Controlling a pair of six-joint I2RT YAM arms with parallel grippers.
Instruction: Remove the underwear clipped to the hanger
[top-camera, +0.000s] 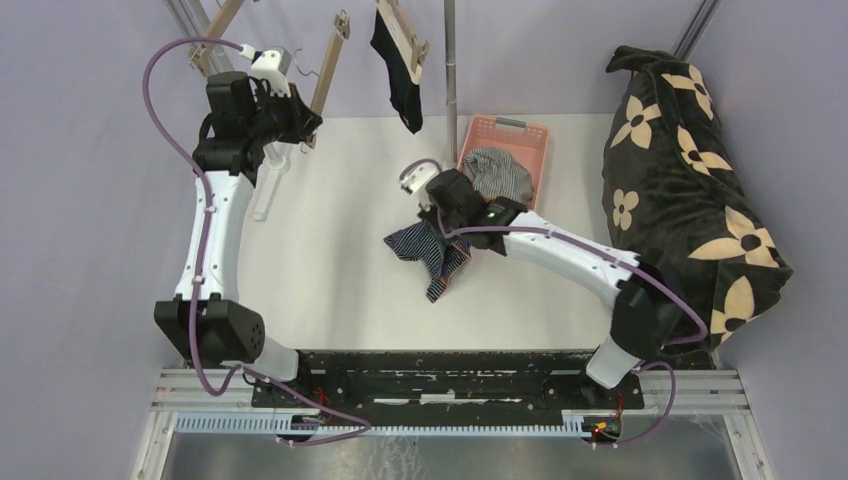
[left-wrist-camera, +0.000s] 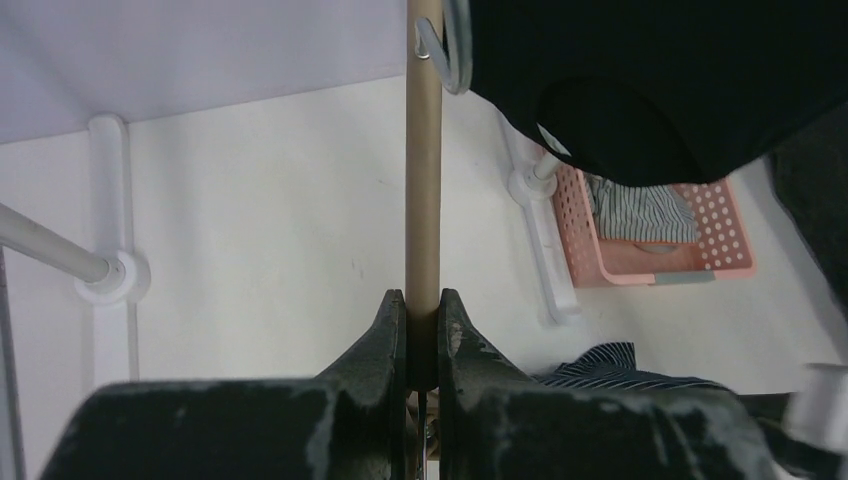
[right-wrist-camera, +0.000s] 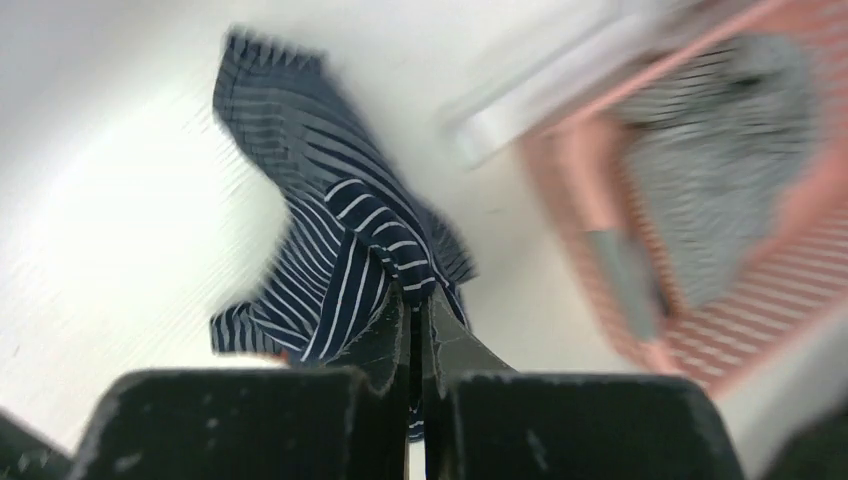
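Navy brief (top-camera: 428, 258), thin light stripes: found crumpled near middle of table (top-camera: 320, 270), just beside basket (top-camera: 520, 128). One fold is pinched between closed fingers of right gripper (right-wrist-camera: 414, 300).
Grey-white brief (top-camera: 497, 172), fine-patterned: bunched inside basket.
Black brief (top-camera: 400, 80), plain: clipped by upper edge to wooden hanger (top-camera: 405, 35), hung limp, lower end suspended above far table edge.

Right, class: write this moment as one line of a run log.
left gripper: shut on hanger bar | right gripper: shut on navy striped briefs | black briefs: clipped up | grey briefs: in pink basket
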